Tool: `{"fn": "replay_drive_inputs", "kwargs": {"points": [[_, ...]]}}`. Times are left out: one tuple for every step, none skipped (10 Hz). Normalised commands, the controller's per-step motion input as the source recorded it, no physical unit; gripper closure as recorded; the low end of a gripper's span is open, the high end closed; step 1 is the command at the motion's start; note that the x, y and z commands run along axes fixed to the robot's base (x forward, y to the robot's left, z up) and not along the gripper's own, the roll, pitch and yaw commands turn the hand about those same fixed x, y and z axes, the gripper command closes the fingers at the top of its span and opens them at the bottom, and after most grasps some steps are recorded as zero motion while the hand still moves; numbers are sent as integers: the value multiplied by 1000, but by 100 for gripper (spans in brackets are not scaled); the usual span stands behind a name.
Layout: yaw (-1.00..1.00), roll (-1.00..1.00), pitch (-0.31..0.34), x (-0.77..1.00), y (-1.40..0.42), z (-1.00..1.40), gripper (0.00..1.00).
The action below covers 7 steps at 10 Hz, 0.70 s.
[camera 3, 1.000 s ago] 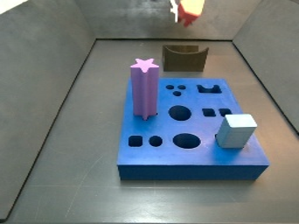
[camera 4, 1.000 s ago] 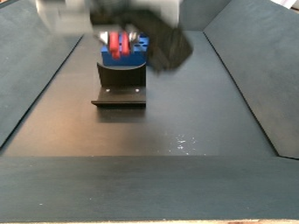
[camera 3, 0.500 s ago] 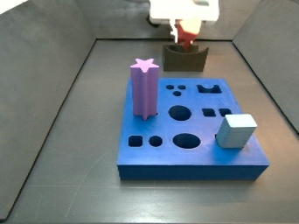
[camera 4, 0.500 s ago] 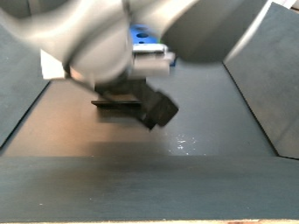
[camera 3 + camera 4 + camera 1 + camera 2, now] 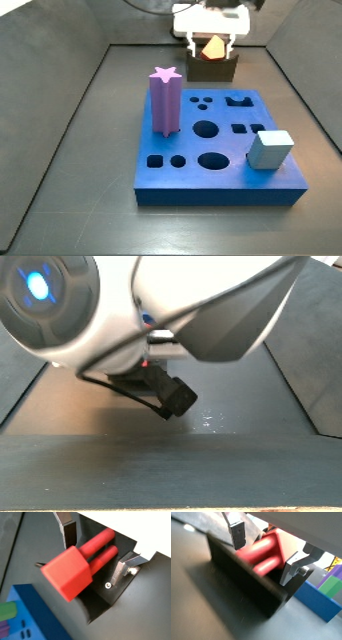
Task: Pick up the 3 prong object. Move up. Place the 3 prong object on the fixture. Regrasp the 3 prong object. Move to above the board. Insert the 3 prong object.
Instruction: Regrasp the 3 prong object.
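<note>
The red-orange 3 prong object [image 5: 77, 564] lies in the dip of the dark fixture [image 5: 103, 599], also seen in a wrist view [image 5: 261, 554]. My gripper [image 5: 93, 559] straddles it, and a small gap shows between each silver finger [image 5: 67, 529] and the object, so the gripper is open. In a side view my gripper [image 5: 214, 45] sits low over the fixture [image 5: 211, 70] behind the blue board [image 5: 221, 150], with the object [image 5: 214, 48] between the fingers. In the side view from the opposite end the arm [image 5: 147, 316] hides the fixture and the object.
On the board stand a tall purple star-topped post [image 5: 166, 100] at its left and a pale grey cube [image 5: 270, 150] at its front right. Dark walls [image 5: 67, 120] enclose the floor. The fixture lies just beyond the board's far edge.
My gripper came down from above with the 3 prong object to the fixture. The object now rests in the fixture's dip and the fingers stand apart from it.
</note>
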Motion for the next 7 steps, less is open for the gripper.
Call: {"fn": "replay_drive_inputs", "kwargs": {"points": [[-42, 36, -31, -20, 4, 1000, 0], [-13, 43, -24, -26, 1, 1000, 0], [5, 45, -8, -30, 2, 1000, 0], [17, 44, 10, -33, 5, 954, 0], [23, 46, 25, -28, 5, 776, 0], [21, 48, 46, -28, 4, 536, 0], [18, 49, 57, -29, 3, 352, 0]]}}
